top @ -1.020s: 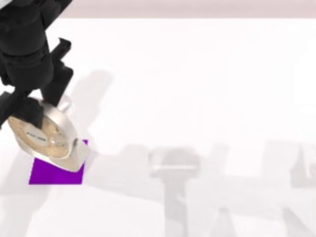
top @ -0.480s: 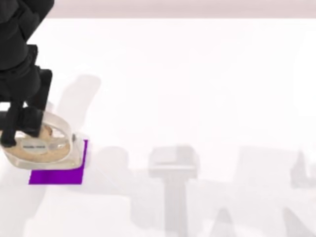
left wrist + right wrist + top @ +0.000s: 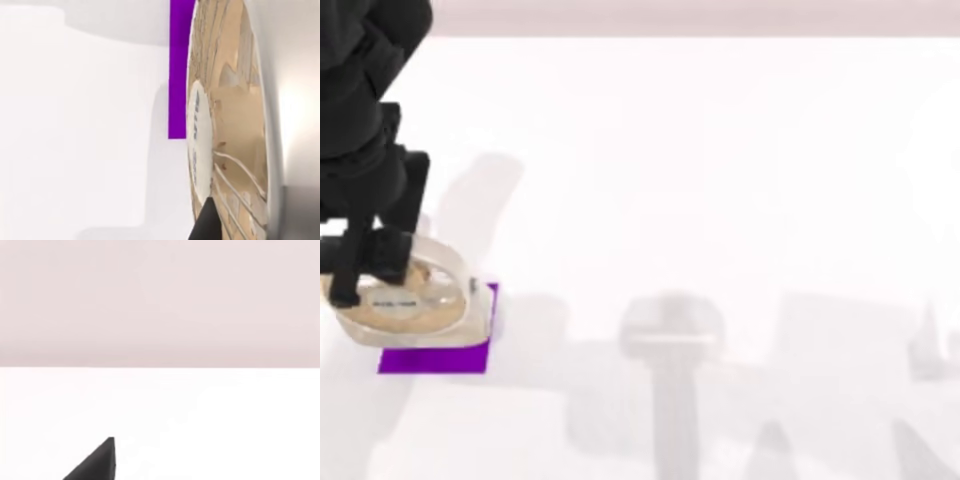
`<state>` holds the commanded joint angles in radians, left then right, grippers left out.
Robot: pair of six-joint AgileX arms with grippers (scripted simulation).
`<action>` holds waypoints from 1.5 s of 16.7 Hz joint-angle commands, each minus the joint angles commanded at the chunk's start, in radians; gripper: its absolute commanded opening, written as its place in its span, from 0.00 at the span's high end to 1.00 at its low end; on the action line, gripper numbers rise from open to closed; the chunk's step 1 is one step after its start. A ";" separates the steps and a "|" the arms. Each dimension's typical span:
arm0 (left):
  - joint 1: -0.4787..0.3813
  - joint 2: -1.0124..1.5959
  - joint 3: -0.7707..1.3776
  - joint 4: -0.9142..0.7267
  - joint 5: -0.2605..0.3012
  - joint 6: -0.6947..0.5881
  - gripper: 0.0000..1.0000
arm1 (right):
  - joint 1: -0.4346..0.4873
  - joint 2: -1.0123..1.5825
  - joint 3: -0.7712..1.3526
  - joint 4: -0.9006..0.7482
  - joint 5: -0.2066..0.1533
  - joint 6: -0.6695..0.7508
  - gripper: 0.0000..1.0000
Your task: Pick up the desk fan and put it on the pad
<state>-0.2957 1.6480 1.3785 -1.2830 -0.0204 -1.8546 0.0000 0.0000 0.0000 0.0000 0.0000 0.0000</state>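
**Fan held over the purple pad, close to set-down**

The left gripper (image 3: 365, 268) is clamped on the rear rim of the desk fan (image 3: 410, 305), a small round fan with a silvery-beige ring housing, pale golden blades and a white labelled hub. Its dark fingers (image 3: 388, 255) straddle the housing edge. The fan extends forward and below the fingertips, face turned upward and somewhat tilted, and it overlaps the far part of the pad (image 3: 435, 358), a flat bright purple square sheet lying just beneath and ahead of the gripper. From the left wrist view the fan (image 3: 227, 125) fills the space beside one fingertip, with a strip of the pad (image 3: 179, 75) showing past its rim. Whether the fan already touches the pad cannot be told.

The fan looks light and rigid, but the glossy ring is probably slippery and the blades and thin grille wires delicate, so the solid ring housing is the sensible place to grip, never the blades.

The right arm is parked out of the top view; only a dark tip (image 3: 95, 462) shows in its own wrist view.
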 joint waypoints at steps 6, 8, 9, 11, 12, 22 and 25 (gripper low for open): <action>0.006 0.009 -0.065 0.074 0.000 0.005 1.00 | 0.000 0.000 0.000 0.000 0.000 0.000 0.00; 0.006 0.009 -0.065 0.074 0.000 0.005 0.92 | 0.000 0.000 0.000 0.000 0.000 0.000 0.00; 0.006 0.009 -0.065 0.074 0.000 0.005 0.85 | 0.000 0.000 0.000 0.000 0.000 0.000 0.00; 0.006 0.009 -0.065 0.074 0.000 0.005 0.70 | 0.000 0.000 0.000 0.000 0.000 0.000 0.00; 0.006 0.009 -0.065 0.074 0.000 0.005 0.62 | 0.000 0.000 0.000 0.000 0.000 0.000 0.00; 0.006 0.009 -0.065 0.074 0.000 0.005 0.00 | 0.000 0.000 0.000 0.000 0.000 0.000 0.00; 0.006 0.009 -0.065 0.074 0.000 0.005 0.00 | 0.000 0.000 0.000 0.000 0.000 0.000 0.00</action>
<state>-0.2897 1.6566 1.3134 -1.2094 -0.0203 -1.8493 0.0000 0.0000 0.0000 0.0000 0.0000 0.0000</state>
